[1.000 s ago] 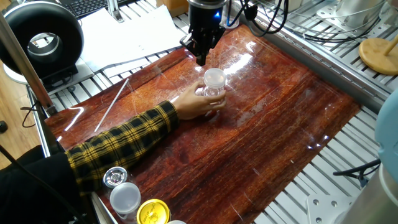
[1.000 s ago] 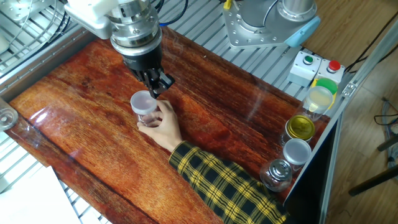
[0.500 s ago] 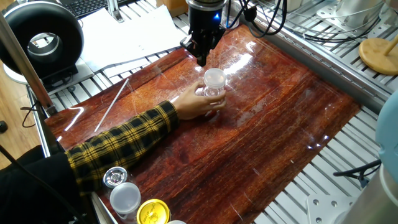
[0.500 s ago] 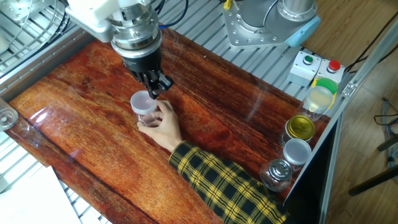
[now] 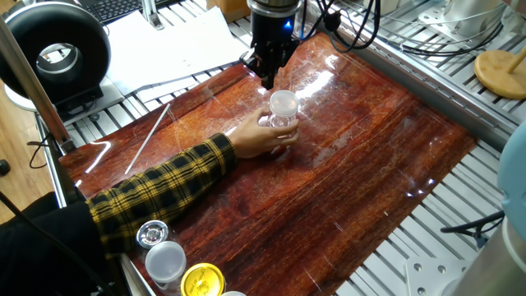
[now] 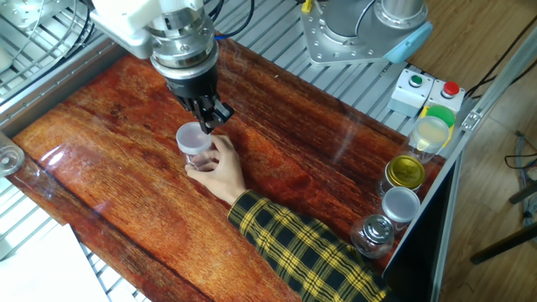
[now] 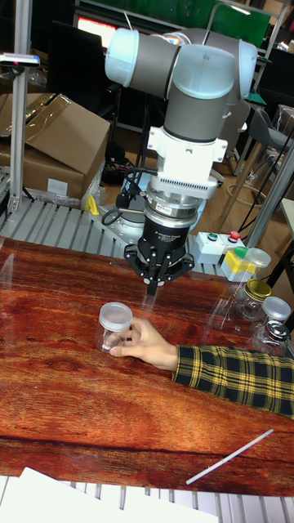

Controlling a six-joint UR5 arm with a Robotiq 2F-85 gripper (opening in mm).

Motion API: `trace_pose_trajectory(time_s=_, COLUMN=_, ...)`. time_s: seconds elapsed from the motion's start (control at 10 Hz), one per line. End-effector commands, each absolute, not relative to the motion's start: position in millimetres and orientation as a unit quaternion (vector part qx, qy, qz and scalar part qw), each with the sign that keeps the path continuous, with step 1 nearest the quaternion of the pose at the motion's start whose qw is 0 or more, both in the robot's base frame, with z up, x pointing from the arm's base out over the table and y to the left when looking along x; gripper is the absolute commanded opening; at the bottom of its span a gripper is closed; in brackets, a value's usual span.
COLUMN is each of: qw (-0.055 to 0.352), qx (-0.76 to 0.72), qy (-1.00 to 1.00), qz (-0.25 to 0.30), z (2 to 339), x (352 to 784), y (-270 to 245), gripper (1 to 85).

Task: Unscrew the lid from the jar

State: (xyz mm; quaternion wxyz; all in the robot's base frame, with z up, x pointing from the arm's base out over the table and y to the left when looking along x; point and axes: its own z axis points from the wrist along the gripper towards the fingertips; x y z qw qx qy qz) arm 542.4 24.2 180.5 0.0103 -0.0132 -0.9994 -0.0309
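A small clear jar stands upright on the red-brown table, with the translucent white lid on top. A person's hand, in a yellow-and-black plaid sleeve, grips the jar's body. My gripper hangs point-down just above and behind the lid, to the side of it. Its fingers are shut together with nothing between them, clear of both lid and jar.
Several other jars stand at the table's edge: a yellow-lidded one, a white-lidded one and a metal-lidded one. A thin white rod lies on the table. A button box sits beyond.
The gripper has barely moved, staying above the jar. The hand, jar and lid have not moved.
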Motion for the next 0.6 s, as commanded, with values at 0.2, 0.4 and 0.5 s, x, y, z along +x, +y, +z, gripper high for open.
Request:
trace_pose_trajectory(time_s=0.2, qw=0.006, qx=0.003, qy=-1.0, qz=-0.026, z=182.7, x=545.4, y=21.8, gripper=1.0)
trace_pose_trajectory(time_s=0.4, qw=0.005, qx=0.003, qy=-0.999, qz=-0.036, z=183.1, x=546.2, y=27.0, gripper=1.0)
trace_pose_trajectory(time_s=0.5, qw=0.006, qx=0.001, qy=-0.999, qz=-0.04, z=183.2, x=545.4, y=29.3, gripper=1.3)
